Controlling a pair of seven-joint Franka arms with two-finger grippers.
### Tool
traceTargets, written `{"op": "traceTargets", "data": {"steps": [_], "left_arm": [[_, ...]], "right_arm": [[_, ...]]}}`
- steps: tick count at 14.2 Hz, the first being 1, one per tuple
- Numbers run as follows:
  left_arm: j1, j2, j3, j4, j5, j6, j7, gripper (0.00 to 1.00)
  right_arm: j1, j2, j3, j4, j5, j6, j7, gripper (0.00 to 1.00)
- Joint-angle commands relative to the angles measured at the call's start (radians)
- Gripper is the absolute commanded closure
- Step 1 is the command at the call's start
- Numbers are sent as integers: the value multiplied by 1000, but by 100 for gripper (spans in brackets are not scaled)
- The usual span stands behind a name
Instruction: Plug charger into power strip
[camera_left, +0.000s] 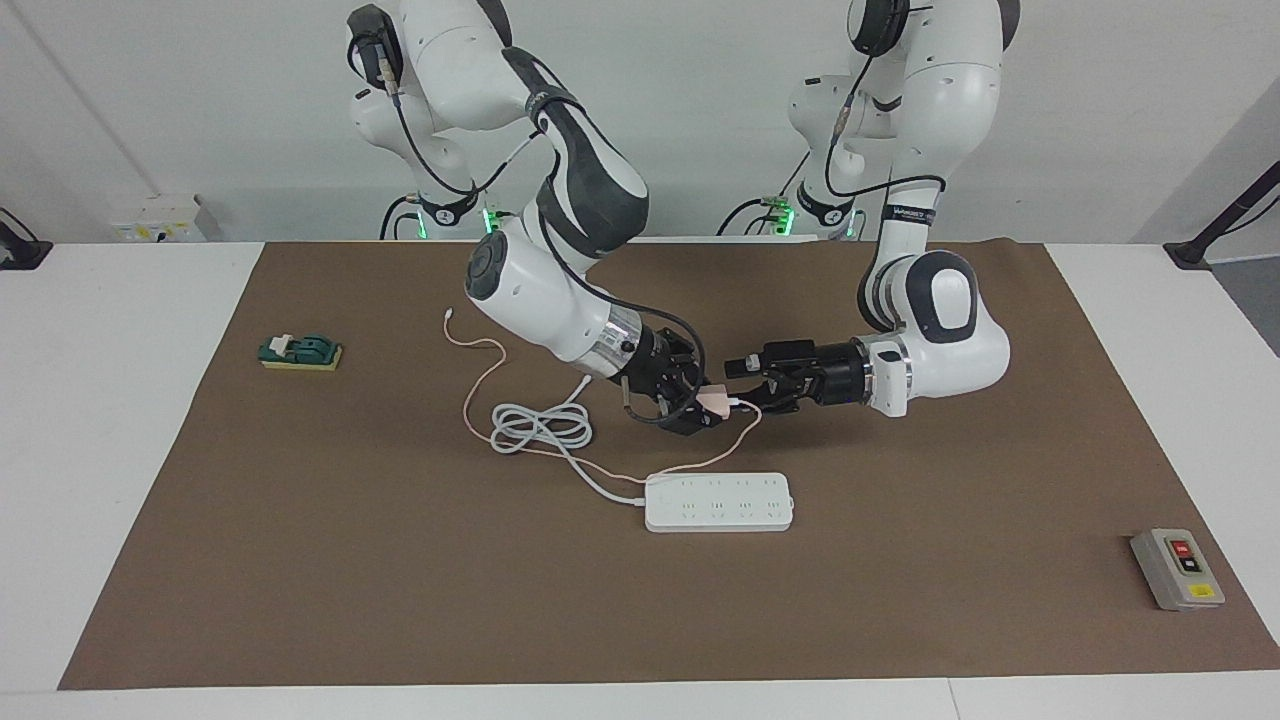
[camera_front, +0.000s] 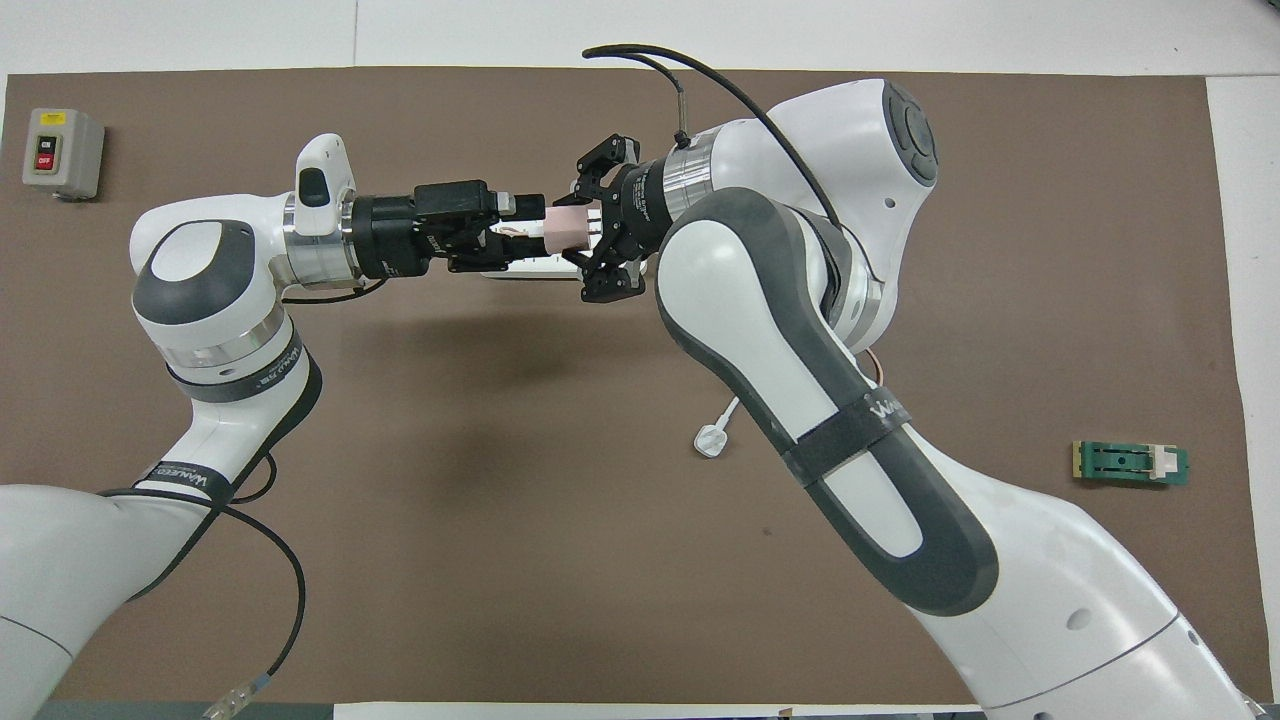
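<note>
The pale-pink charger (camera_left: 714, 400) hangs in the air over the mat, just nearer the robots than the power strip (camera_left: 718, 501). My right gripper (camera_left: 703, 404) is shut on the charger; it also shows in the overhead view (camera_front: 567, 228). My left gripper (camera_left: 744, 397) meets the charger from the left arm's end, where the pink cable (camera_left: 478, 384) leaves it. The cable trails down to the mat and loops toward the right arm's end. In the overhead view the right gripper (camera_front: 590, 230) and the left gripper (camera_front: 520, 228) hide most of the power strip (camera_front: 528, 268).
The strip's thick white cord (camera_left: 540, 425) lies coiled on the brown mat, its white plug (camera_front: 712, 440) nearer the robots. A grey button box (camera_left: 1177, 568) sits at the left arm's end. A green and yellow block (camera_left: 300, 351) sits at the right arm's end.
</note>
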Motion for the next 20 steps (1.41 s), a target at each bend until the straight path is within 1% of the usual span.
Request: {"op": "traceTargets", "data": {"steps": [1,3,16,17,18,20], "left_arm": [[2,36,0,41,18,10,16,3],[5,40,-1,47,54,15,25,3],[-9,42,-4,49,44,22,51,5],[-9,42,-4,49,44,31,53,12],[-11,42,-4,50,45,33,53,16],[-14,42,-4,50,47,34,53,18]], "right_arm": [[2,-18,-1,-20,-3,3,6,100],[1,-21,-1,-18,-1,0,6,100],[-4,-27,-1,-17,1,-7,6,100],[-4,-27,-1,-17,1,-7,6,100],[-4,-27,-1,-18,1,-7,6,100],[-4,-27,-1,-17,1,-7,6,100]]}}
